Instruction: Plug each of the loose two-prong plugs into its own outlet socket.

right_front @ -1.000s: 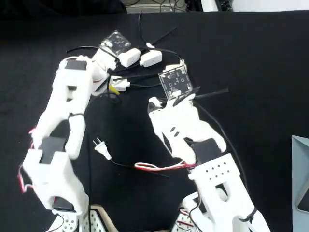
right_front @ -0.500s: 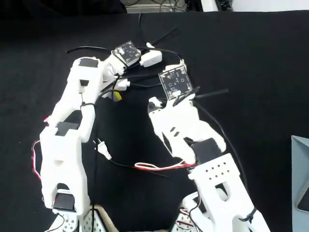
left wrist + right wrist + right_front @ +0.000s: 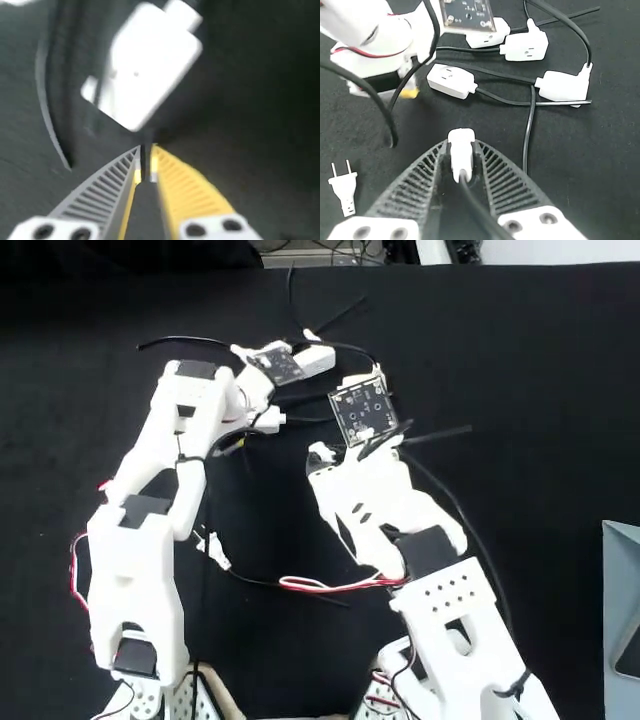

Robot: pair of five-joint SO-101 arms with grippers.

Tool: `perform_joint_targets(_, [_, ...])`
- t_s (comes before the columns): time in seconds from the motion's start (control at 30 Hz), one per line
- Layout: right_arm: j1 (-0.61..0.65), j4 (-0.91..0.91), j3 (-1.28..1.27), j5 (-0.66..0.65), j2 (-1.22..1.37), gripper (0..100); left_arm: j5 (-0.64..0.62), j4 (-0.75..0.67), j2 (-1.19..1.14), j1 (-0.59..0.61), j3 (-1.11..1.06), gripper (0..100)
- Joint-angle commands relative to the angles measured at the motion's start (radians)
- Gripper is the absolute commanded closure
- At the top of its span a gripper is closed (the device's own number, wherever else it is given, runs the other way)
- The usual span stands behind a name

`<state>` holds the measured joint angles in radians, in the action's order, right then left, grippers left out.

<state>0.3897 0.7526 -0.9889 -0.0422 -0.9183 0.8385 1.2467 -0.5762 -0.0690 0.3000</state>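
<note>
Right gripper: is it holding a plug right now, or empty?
Holding. The right gripper is shut on a white plug, its black cord trailing back toward the wrist.

Arms: two, left arm, right arm; grippers: two, left gripper, right gripper; two-prong plugs: two, loose plug on table, held plug pinched in right gripper; white socket blocks: four by my count, near socket, middle socket, side socket, far socket partly hidden; black cables: several, tangled, exact count unclear.
</note>
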Motion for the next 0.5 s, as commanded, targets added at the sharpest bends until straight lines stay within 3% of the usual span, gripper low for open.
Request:
perform_joint_targets(0.0, [-0.011,-0.017,0.007,-0.005,-0.021,98.6,-0.005,0.193,0.112,-0.030,0.028,97])
perform_joint_targets(0.1, [-0.011,-0.017,0.007,-0.005,-0.021,98.6,-0.025,0.216,0.141,-0.027,0.031,97])
perform_joint_targets(0.27, [-0.009,-0.014,0.007,-0.005,-0.021,98.6,-0.127,0.054,0.155,-0.025,0.033,96])
perform_joint_targets(0.47, [-0.009,-0.014,0.004,-0.005,-0.021,98.6,-0.083,-0.121,0.112,-0.019,0.028,74])
